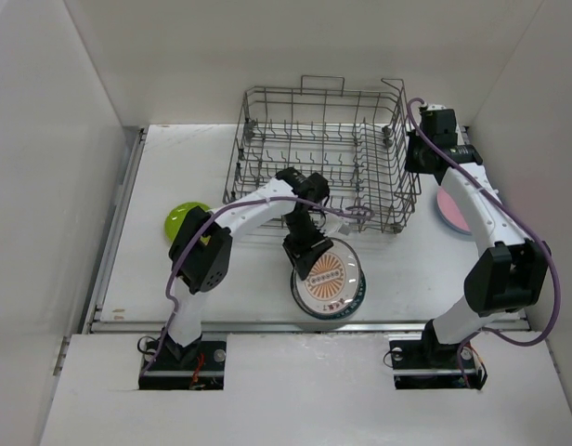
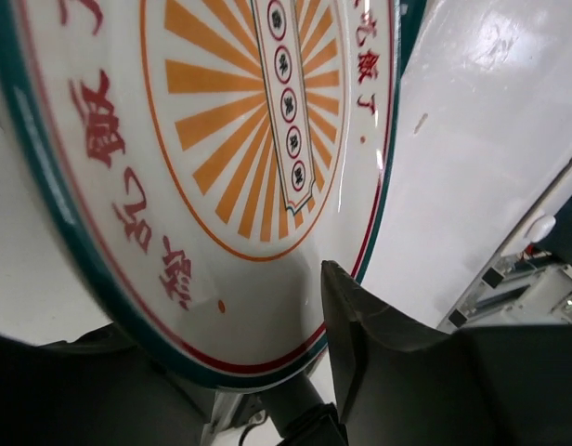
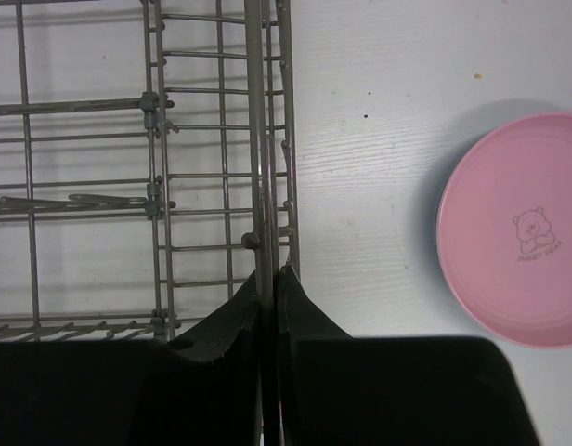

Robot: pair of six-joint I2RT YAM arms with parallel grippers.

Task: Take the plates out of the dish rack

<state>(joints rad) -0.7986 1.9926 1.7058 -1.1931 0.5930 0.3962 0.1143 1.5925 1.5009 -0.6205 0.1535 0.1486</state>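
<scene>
The patterned white plate (image 1: 331, 279) is over the front of the counter (image 1: 407, 269), just ahead of the dish rack (image 1: 323, 149). Its teal-red rim is between the left claw's (image 1: 311, 263) fingers (image 2: 360, 344), with one finger lying over its face. I can't tell whether that claw is gripping or loose. The right claw (image 3: 269, 274) is pinched tight on the rack's right-hand wire wall. The pink plate (image 3: 518, 228) lies flat just right of the rack, and the lime green plate (image 1: 182, 219) lies off to the left.
</scene>
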